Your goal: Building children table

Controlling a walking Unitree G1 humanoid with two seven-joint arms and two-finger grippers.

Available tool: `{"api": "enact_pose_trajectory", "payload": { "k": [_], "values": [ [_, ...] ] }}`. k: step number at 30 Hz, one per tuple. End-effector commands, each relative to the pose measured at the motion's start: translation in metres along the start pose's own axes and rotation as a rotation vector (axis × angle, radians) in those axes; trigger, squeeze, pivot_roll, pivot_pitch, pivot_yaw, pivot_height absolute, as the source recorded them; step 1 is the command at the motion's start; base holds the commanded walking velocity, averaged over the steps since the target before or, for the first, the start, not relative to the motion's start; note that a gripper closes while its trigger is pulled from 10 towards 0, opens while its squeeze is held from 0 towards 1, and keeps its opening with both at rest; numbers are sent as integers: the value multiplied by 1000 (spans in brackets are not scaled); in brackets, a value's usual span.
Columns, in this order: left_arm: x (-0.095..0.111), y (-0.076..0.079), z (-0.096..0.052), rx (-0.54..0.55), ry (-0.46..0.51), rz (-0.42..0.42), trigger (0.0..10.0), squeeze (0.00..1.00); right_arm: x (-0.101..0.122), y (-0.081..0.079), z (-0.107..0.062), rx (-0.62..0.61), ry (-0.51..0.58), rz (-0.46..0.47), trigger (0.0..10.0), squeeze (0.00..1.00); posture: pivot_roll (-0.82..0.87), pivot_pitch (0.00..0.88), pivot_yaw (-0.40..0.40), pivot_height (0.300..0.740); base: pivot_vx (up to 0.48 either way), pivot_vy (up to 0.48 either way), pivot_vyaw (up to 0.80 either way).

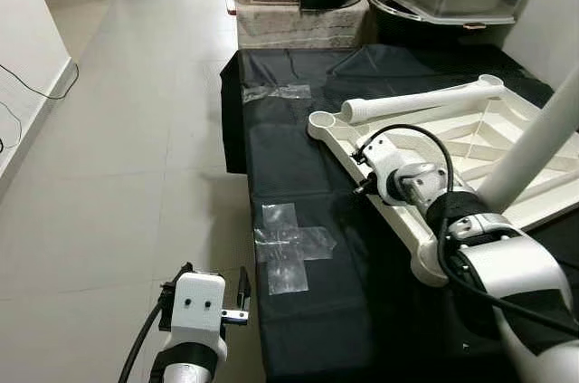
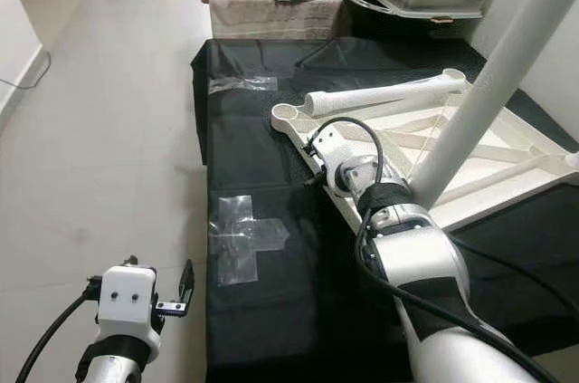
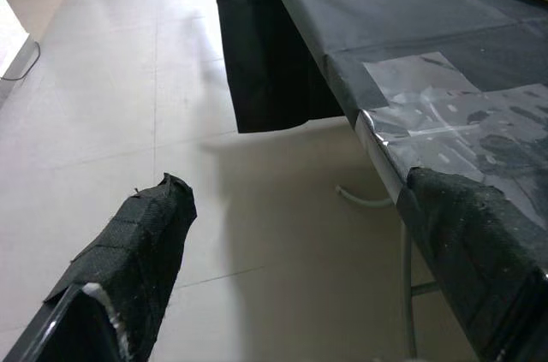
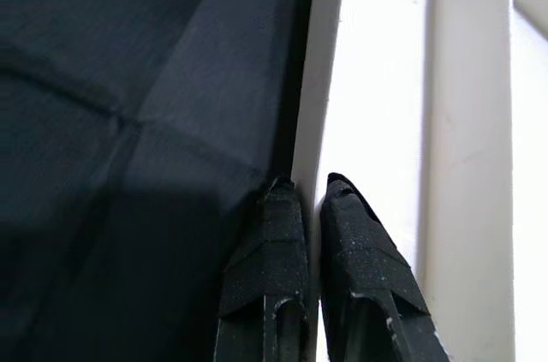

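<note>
The upside-down white tabletop [image 1: 452, 143] is lying on the black worktop [image 1: 298, 175], its rim pinched by the right gripper [image 4: 312, 199]. That thin pinch could easily be lost. The left gripper [image 1: 237, 297], fingers spread, is hung beside the worktop.

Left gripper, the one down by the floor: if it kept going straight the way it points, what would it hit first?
Probably nothing soon: the left gripper points over pale tiled floor, alongside the black-covered table; depth is unclear.
</note>
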State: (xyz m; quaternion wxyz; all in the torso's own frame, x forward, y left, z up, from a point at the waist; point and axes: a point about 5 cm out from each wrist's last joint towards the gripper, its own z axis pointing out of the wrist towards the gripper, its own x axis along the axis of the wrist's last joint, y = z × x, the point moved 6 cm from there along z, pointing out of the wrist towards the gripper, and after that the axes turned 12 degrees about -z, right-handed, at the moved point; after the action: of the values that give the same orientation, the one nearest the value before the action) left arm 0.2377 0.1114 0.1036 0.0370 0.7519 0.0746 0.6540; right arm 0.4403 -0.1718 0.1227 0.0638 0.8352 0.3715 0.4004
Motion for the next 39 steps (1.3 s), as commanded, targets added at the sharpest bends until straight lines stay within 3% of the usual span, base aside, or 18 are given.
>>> {"api": "enact_pose_trajectory", "payload": {
  "k": [1,8,11,12,16,20,26,27,32,33,34,39],
  "values": [
    [0,27,-3,-60,-11,-69,10000,0,-33,-30,8,150,-108,-54,0,0,20,100,-82,740,0,0,0],
    [1,27,-2,-63,-4,-58,10000,0,-40,-45,3,329,-97,-186,0,0,23,98,-79,740,0,0,0],
    [1,26,-1,-63,-5,-57,10000,0,-48,-53,0,420,-104,-265,0,0,24,96,-78,740,0,0,0],
    [1,26,-1,-63,-5,-56,10000,0,-62,-59,-4,498,-124,-359,0,0,24,96,-78,740,0,0,0],
    [1,26,-1,-64,-5,-55,10000,0,-72,-61,-7,544,-140,-427,0,0,28,93,-76,740,0,0,0],
    [1,25,-1,-63,-5,-55,10000,0,-90,-57,-23,661,-159,-629,0,0,28,92,-74,740,0,0,0],
    [1,24,0,-63,-5,-53,10000,0,-94,-50,-41,768,-157,-750,0,0,27,89,-73,740,0,0,0],
    [1,24,0,-63,-4,-51,10000,0,-99,-43,-51,809,-171,-831,0,0,26,86,-71,740,0,0,0],
    [0,23,1,-64,-3,-48,10000,0,-109,-35,-59,837,-212,-960,0,0,26,83,-68,740,0,0,0],
    [1,22,1,-66,-2,-44,10000,0,-114,-29,-63,844,-245,-1054,0,0,29,80,-67,740,0,0,0],
    [1,22,2,-66,-2,-44,10000,0,-116,-27,-64,843,-256,-1092,0,0,29,80,-67,740,0,0,0],
    [1,21,2,-65,1,-40,10000,0,-118,-19,-64,815,-293,-1190,0,0,33,77,-67,740,0,0,0]
  ]
}}
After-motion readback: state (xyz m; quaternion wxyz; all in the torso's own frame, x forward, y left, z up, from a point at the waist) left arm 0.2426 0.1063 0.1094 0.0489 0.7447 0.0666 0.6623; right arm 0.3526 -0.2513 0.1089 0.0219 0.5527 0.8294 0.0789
